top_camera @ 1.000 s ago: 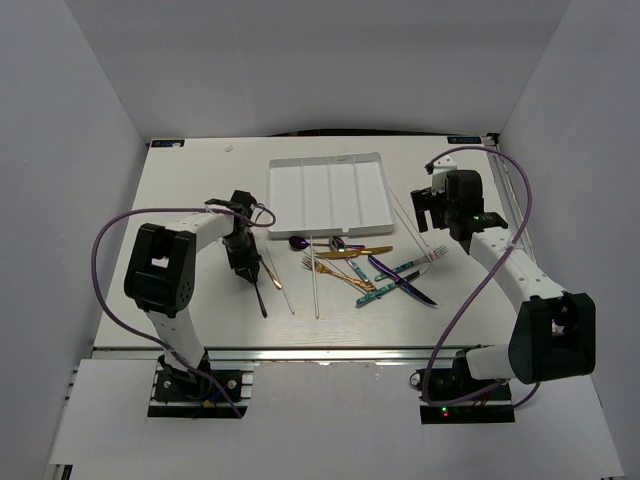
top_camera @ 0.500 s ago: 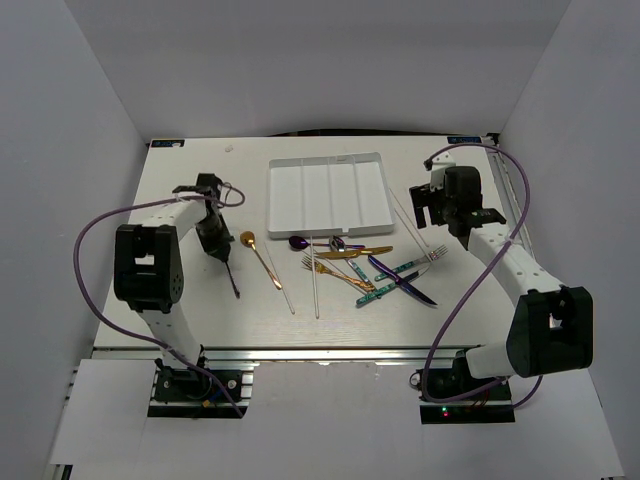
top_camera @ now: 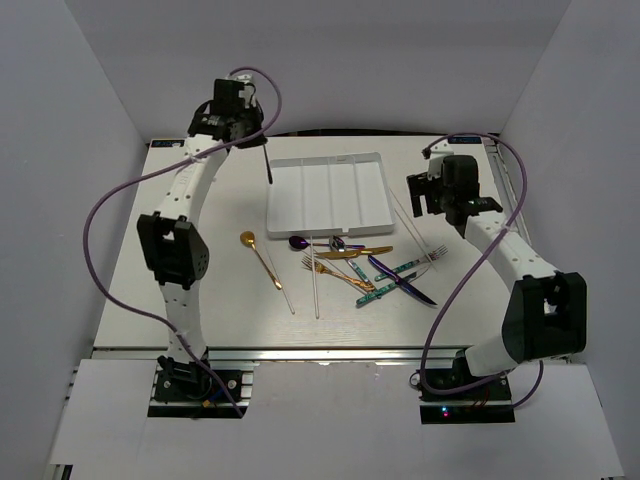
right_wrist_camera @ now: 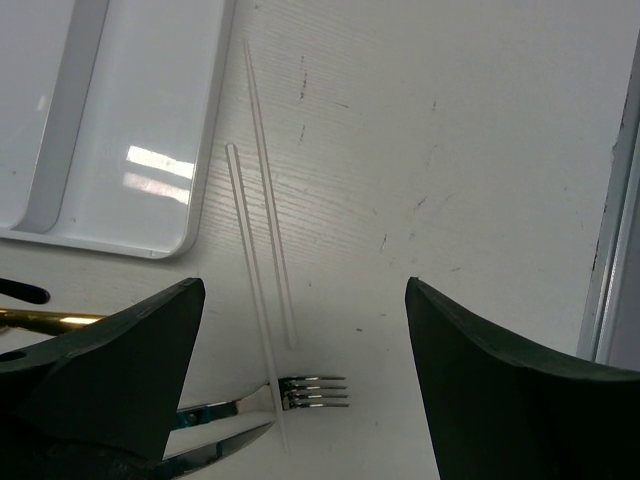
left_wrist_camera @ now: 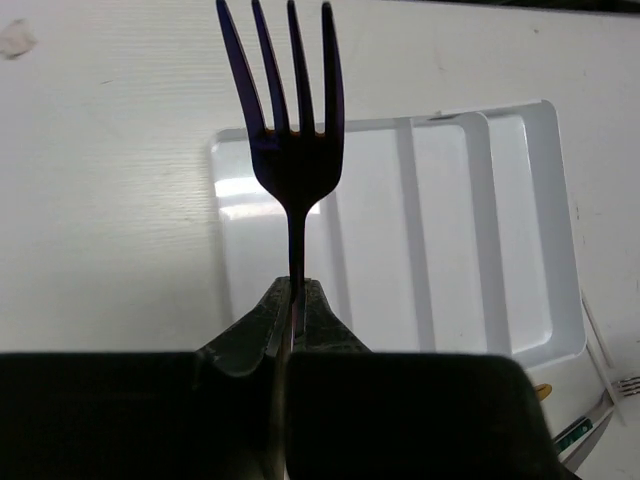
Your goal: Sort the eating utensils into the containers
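**Left gripper** (left_wrist_camera: pixel 291 296): pressed together on the handle of a purple fork (left_wrist_camera: pixel 295 150), tines pointing away from the wrist. The arm stands high over the far-left part of the table (top_camera: pixel 230 310). From above, the fork hangs at the far-left corner of the tray (top_camera: pixel 330 200), roughly over its left rim. It is held well above the tray.

**Tray:** four long parallel compartments. Nothing lies in any of them yet.

**Right gripper** (right_wrist_camera: pixel 305 300): jaws spread wide, holding nothing. It hovers over two chopsticks (right_wrist_camera: pixel 262 200) that lie on the table just beside the tray's right edge, close to its near-right corner. A silver fork (right_wrist_camera: pixel 315 390) lies by their near ends.

**Other utensils** (top_camera: pixel 365 265): a loose cluster on the table off the tray's near edge, some crossing one another. A gold spoon (top_camera: pixel 248 239) lies apart from the cluster, to its left.

**Assessment:** the step in hand appears to be setting the fork into a compartment, probably the leftmost.

**Recommendations:**
- Carry the fork inward until its whole length is clear of the left rim and the first divider.
- Turn it parallel to the compartment walls before descending, since a compartment looks little longer than a fork.
- Lower until the tines are close to the floor, then part the jaws. A release from height risks a bounce across a divider or over the rim.
- The handle is thin and smooth, so move slowly in case the fork pivots in the pinch.
- The right arm is well apart, so there is no conflict at present.
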You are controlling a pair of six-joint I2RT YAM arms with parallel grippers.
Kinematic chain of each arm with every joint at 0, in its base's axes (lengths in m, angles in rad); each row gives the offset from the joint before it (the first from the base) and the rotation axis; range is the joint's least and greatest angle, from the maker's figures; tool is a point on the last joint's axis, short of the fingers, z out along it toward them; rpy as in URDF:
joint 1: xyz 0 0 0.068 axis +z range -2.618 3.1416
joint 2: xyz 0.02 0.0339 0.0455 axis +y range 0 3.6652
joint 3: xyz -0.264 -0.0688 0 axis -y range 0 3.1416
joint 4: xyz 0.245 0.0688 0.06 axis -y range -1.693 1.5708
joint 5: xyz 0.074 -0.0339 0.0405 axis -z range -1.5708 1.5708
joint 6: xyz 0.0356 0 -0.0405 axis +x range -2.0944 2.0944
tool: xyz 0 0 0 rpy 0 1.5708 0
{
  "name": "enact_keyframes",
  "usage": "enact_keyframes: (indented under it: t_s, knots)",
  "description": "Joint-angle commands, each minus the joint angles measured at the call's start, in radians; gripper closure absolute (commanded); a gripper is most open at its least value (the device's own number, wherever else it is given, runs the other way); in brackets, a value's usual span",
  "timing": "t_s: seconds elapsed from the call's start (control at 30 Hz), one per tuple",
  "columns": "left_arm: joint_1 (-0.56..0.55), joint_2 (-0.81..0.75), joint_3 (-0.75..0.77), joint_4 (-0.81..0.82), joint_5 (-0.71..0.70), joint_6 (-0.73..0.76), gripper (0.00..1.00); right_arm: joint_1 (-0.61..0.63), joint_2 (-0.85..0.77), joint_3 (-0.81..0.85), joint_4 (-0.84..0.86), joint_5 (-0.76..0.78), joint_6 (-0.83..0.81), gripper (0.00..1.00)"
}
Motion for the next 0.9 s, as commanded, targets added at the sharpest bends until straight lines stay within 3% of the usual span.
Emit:
enact_keyframes:
  t_s: [0.0, 0.13, 0.47, 0.87]
  knots:
    - [-0.027, 0.111, 0.095, -0.026, 0.065, 0.029, 1.00, -0.005, 0.031, 0.070, 0.033, -0.016, 0.022, 0.12]
    - [-0.036, 0.216, 0.148, -0.006, 0.094, 0.016, 1.00, -0.005, 0.056, 0.094, 0.030, -0.023, 0.028, 0.12]
    - [-0.073, 0.295, 0.079, 0.049, 0.133, 0.009, 1.00, -0.006, 0.111, 0.137, 0.015, -0.030, 0.011, 0.12]
    - [-0.073, 0.279, -0.090, 0.025, 0.143, -0.089, 0.98, -0.005, 0.169, 0.214, -0.015, -0.046, 0.013, 0.12]
